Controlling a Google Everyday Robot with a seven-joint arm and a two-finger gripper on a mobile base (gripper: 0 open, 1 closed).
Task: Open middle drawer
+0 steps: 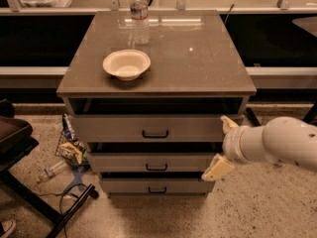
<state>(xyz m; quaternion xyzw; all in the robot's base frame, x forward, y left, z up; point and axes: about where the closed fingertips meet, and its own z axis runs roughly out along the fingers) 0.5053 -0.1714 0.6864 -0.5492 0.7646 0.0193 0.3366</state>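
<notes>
The grey cabinet (pixel 158 83) has three drawers, one above the other. The middle drawer (pixel 129 161) has a low flat front and a small black bar handle (pixel 156 167). Its front sits a little back from the taller top drawer (pixel 119 128), with a dark gap above it. The lowest drawer (pixel 129 185) is below. My gripper (pixel 222 147) is at the cabinet's front right corner, level with the middle drawer's right end. It is open and empty. One cream finger (pixel 229 124) is by the top drawer's edge and the other by the middle drawer's right end.
A cream bowl (pixel 127 63) and a water bottle (pixel 139 15) stand on the cabinet top. Litter and a wire basket (pixel 69 148) lie on the floor at the left, with a plastic bottle (pixel 49 171). A black stand (pixel 15 143) is at the far left.
</notes>
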